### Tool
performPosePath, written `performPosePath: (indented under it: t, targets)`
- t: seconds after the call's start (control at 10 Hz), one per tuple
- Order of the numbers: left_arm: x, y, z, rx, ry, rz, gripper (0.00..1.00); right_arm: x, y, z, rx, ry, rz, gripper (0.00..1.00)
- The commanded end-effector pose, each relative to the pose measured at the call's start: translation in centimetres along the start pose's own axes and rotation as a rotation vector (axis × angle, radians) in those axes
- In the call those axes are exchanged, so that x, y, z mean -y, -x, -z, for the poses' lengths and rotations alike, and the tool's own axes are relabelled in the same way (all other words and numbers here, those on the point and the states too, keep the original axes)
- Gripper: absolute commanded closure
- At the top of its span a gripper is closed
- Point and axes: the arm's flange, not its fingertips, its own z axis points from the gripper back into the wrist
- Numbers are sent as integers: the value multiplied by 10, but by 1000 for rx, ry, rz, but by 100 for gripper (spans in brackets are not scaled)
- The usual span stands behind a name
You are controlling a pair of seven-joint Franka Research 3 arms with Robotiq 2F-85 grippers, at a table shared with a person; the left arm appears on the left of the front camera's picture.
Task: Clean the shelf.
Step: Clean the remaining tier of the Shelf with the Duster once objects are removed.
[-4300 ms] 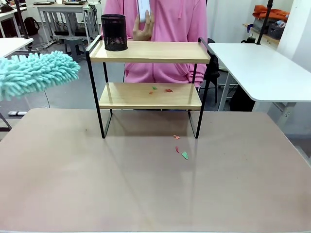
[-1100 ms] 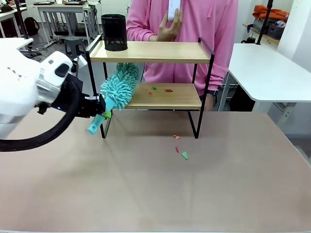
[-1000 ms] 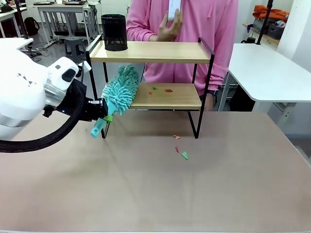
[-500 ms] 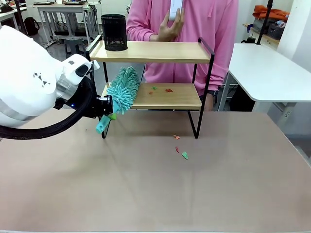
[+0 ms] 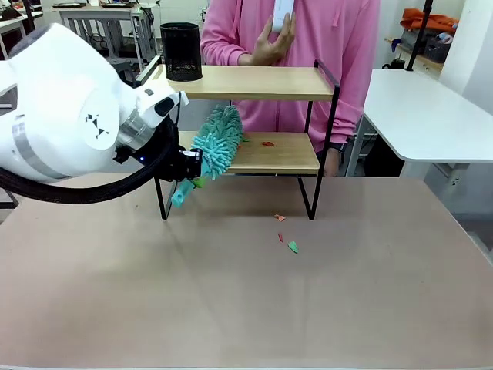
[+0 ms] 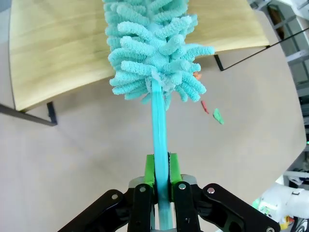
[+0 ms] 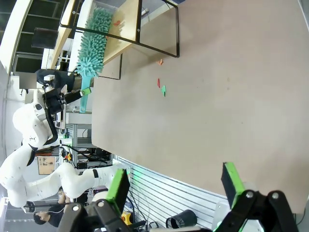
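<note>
The shelf (image 5: 254,83) stands at the table's far side, two wooden boards in a black frame; its lower board (image 6: 58,53) (image 7: 118,46) carries small red scraps (image 5: 267,143). My left gripper (image 5: 189,171) (image 6: 161,176) is shut on the teal handle of a fluffy teal duster (image 5: 219,142) (image 6: 154,43) (image 7: 91,46), whose head lies over the lower board's left half. My right gripper (image 7: 176,186) stands open with nothing between its fingers, high above the table. More red and green scraps (image 5: 286,237) (image 7: 161,87) lie on the table in front of the shelf.
A black mesh cup (image 5: 180,52) stands on the top board's left end. A person in a pink top (image 5: 308,38) stands right behind the shelf with one hand (image 5: 271,42) raised, holding a white thing. A white table (image 5: 420,108) stands at the right.
My left arm has swung in from the left and carried the duster rightward along the lower board. One small scrap near the board's middle is now right beside the duster head.
</note>
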Motion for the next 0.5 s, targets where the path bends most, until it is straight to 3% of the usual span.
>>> performPosePath:
  t: [0.0, 0.4]
  targets:
    - [23, -7, -1, -5, 11, 48, 88, 0, -1, 0, 13, -25, -22, 0]
    - [21, -1, -5, -104, 45, 167, 88, 0, -1, 0, 13, -25, -22, 0]
